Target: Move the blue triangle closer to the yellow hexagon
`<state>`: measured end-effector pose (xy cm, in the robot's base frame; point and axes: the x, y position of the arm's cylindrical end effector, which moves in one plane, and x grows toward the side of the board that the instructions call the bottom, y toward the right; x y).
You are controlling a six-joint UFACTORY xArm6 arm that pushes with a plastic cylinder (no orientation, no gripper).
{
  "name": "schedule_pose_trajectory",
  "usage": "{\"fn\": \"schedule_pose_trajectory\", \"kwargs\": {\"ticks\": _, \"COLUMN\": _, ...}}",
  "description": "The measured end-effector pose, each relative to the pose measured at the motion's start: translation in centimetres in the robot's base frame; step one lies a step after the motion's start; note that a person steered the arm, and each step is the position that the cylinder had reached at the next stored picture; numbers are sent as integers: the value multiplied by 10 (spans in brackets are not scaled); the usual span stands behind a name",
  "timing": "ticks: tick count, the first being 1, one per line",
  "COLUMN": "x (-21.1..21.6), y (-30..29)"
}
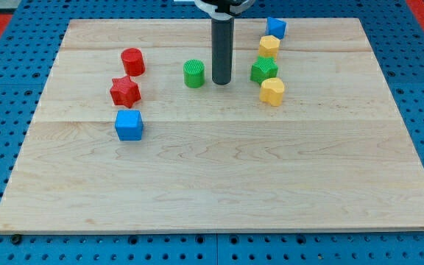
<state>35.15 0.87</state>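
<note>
The blue triangle [275, 28] lies near the view's top, right of centre, its shape only partly readable. The yellow hexagon [269, 46] sits just below it, almost touching. My tip [221, 82] rests on the board to the left of both. It stands between the green cylinder [193, 73] and the green star [264, 71] and touches neither. The rod rises straight up out of the view's top.
A second yellow block [272, 91] lies just below the green star. A red cylinder [132, 61], a red star [124, 90] and a blue cube [129, 125] stand in a column at the view's left. The wooden board [219, 184] lies on a blue pegboard.
</note>
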Motion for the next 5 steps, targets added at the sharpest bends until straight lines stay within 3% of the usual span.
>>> {"fn": "schedule_pose_trajectory", "kwargs": {"ticks": 2, "x": -9, "y": -19}}
{"fn": "schedule_pose_trajectory", "kwargs": {"ticks": 4, "x": -122, "y": -4}}
{"fn": "schedule_pose_trajectory", "kwargs": {"ticks": 5, "x": -158, "y": 44}}
